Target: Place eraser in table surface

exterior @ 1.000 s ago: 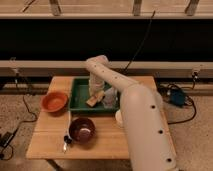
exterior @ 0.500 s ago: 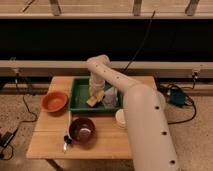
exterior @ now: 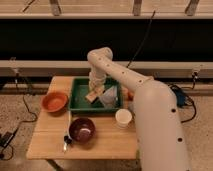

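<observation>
Under the gripper (exterior: pixel 95 88) and all round it, the green tray (exterior: pixel 107 142) is spreading wide, with bare planks showing well out from the gripper. White arm (exterior: pixel 150 110) is reaching down into the green tray (exterior: pixel 76 100), which is sitting directly beneath the gripper. Orange bowl (exterior: pixel 54 101) is resting outside the tray, well off to one side of the gripper. Dark bowl (exterior: pixel 82 130) and white cup (exterior: pixel 123 118) are standing toward the table's front edge, well apart from the gripper. Eraser (exterior: pixel 91 95) is lying tilted right at the gripper's tip, inside the tray. Jaws are pressing together, seemingly clamping the eraser. Judging progress: the grasp is looking made; the lift out of the tray and the set-down on bare wood are not yet done.
</observation>
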Motion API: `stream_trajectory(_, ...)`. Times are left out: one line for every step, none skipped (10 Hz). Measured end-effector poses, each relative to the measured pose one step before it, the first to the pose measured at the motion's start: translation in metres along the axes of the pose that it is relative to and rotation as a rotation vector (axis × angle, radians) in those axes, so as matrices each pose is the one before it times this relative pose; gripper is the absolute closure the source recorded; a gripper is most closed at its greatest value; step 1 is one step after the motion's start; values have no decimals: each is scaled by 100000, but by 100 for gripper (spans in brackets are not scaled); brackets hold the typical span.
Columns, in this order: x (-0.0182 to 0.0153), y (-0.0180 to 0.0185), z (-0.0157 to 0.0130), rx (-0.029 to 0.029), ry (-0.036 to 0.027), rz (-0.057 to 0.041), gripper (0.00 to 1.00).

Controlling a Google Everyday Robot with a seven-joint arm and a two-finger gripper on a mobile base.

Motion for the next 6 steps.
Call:
stream_trajectory(-593,145,-1471,1649,355,-1091,100)
stream_trajectory(-1395,493,-1783,2061,303,-2255,100)
stream_trajectory(-1405,648,-884,1177,-105,-1889,100)
stream_trajectory(-1257,718,-383,623,-241,-1422,100)
stream_trajectory(-2224,1223,-165,654,-566,-2575,100)
stream_trajectory(-1518,567,100,77,-695,-1720,100)
